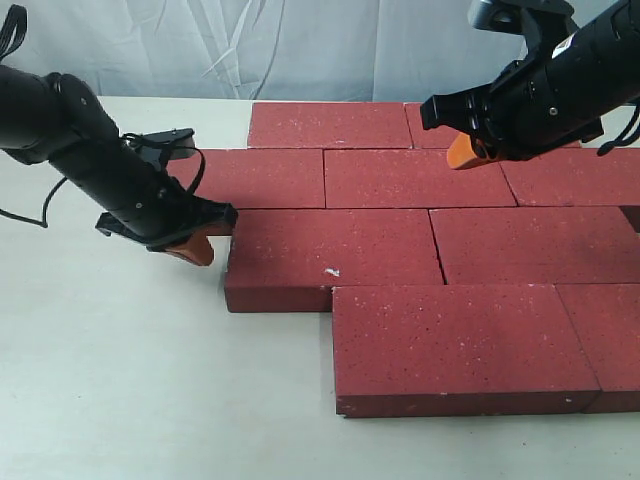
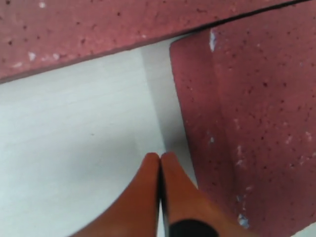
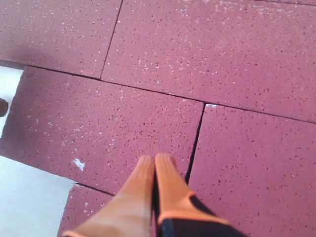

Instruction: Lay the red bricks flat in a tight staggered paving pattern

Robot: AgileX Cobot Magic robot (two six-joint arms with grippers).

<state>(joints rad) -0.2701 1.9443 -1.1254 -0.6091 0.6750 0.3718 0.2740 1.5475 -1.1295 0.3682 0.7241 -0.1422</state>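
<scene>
Several red bricks (image 1: 420,178) lie flat in staggered rows on the table. The one with a white chip mark (image 1: 333,258) sits in the third row at the left end. My left gripper (image 1: 196,250) is shut and empty, low at the table beside that brick's left end face (image 2: 197,123). My right gripper (image 1: 464,152) is shut and empty, hovering over the back rows near a joint between bricks (image 3: 195,143). In the right wrist view the chipped brick (image 3: 98,133) lies under the orange fingers (image 3: 165,168).
The white table (image 1: 130,380) extends left and in front of the bricks. A white cloth backdrop (image 1: 300,45) hangs behind. The front row brick (image 1: 460,345) juts toward the table's near edge. Bricks run off the right edge of the exterior view.
</scene>
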